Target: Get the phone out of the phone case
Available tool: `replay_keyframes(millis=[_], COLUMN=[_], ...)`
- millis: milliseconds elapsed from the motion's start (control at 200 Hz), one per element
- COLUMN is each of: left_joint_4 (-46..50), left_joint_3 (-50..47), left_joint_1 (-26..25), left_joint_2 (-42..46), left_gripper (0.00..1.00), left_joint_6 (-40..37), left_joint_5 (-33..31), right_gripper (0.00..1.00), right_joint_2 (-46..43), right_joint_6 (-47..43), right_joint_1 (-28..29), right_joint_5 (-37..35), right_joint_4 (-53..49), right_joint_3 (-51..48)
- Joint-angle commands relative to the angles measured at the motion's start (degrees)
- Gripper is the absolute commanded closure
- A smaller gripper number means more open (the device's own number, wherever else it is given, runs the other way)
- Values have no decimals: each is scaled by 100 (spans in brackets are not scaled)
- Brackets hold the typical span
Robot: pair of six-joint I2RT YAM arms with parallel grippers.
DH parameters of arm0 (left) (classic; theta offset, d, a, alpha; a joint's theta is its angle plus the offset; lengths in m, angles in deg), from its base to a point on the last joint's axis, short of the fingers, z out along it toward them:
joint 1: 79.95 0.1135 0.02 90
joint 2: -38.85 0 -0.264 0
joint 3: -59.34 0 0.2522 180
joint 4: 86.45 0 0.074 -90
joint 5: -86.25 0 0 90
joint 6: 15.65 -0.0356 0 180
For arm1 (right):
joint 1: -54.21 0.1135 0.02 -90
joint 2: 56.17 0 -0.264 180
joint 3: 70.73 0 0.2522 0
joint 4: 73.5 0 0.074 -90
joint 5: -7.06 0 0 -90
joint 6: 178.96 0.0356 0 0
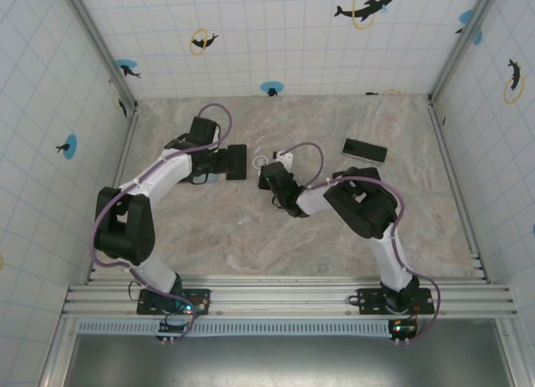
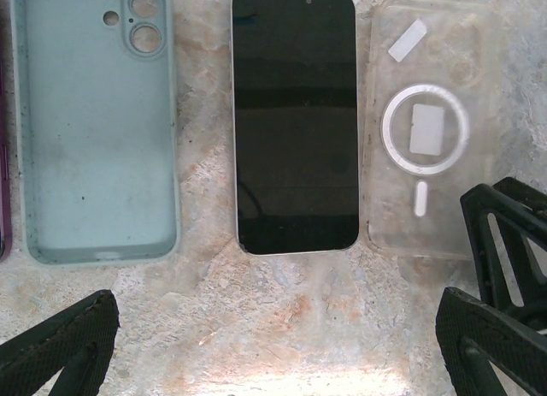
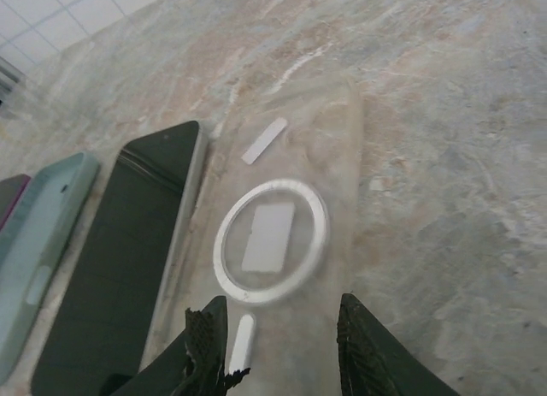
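The phone (image 2: 295, 118) lies face up on the marble table, black screen showing, out of any case. Right beside it lies the clear phone case (image 2: 427, 127) with a white ring, empty and flat. My left gripper (image 2: 273, 353) hovers open just short of the phone's near end, nothing between its fingers. My right gripper (image 3: 286, 353) stands open over the near end of the clear phone case (image 3: 282, 233), both its fingers (image 3: 209, 340) above the case. From above, the phone (image 1: 236, 162) and case (image 1: 266, 163) sit mid-table between the left gripper (image 1: 219, 168) and right gripper (image 1: 269, 180).
An empty pale teal case (image 2: 98, 122) lies left of the phone, with a purple edge (image 2: 2, 182) beyond it. Another dark phone (image 1: 364, 150) rests at the back right. Tiled walls enclose the table on three sides.
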Motion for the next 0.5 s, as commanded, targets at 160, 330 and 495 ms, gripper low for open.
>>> replay_keyframes(millis=[160,330,495], left_joint_4=[80,95,98], left_joint_3=[-15,67,84], left_joint_1=[41,35,37], left_joint_2=[-55,-142,-179], left_gripper=[2,3,2], left_joint_6=[55,42,42], left_joint_5=[106,121,134], right_gripper=[66,68,70], right_joint_2=[-43,107,222], right_joint_6=[-652,-798,-817], right_joint_1=[-214,-282,-338], right_joint_5=[527,818,994], right_joint_4=[-149,-227,-264], right_joint_3=[-10,122,203])
